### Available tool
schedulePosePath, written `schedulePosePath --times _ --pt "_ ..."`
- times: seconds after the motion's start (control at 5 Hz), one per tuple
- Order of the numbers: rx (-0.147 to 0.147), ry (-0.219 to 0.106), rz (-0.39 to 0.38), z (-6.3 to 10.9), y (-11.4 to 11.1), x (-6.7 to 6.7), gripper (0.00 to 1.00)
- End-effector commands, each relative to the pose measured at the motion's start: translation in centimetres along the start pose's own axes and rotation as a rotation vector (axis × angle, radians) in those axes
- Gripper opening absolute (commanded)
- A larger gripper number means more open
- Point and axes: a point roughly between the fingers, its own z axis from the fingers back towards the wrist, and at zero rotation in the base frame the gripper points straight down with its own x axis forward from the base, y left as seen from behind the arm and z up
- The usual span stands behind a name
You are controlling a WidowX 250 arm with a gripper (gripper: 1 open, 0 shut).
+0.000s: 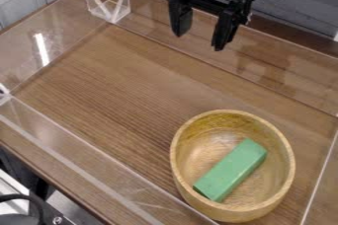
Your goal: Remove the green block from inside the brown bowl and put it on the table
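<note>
The green block [232, 170] lies flat and slanted inside the brown bowl [199, 135], which sits on the table [106, 91] at the near right. My gripper [201, 30] hangs at the far side of the table, pointing down, well apart from the bowl. Its two dark fingers stand open with nothing between them.
Low clear plastic walls [53, 32] edge the table, with a clear bracket [109, 5] at the far left corner. Bare wood lies left of the bowl and between the bowl and the gripper.
</note>
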Motion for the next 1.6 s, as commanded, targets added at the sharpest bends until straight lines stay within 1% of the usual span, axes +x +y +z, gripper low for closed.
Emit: schedulePosePath --times 0.0,0.2,0.6,1.0,1.4 --pt "-0.001 -0.006 -0.005 -0.2 0.2 0.4 1.0" --pt "-0.001 -0.014 -0.008 -0.2 0.5 0.8 1.0" --pt "-0.009 -0.036 -0.02 0.4 0.4 1.7 1.0" --pt "-0.018 -0.048 -0.018 0.9 0.7 1.7 1.0" --pt "-0.022 -0.063 -0.023 1.1 0.9 1.9 1.0"
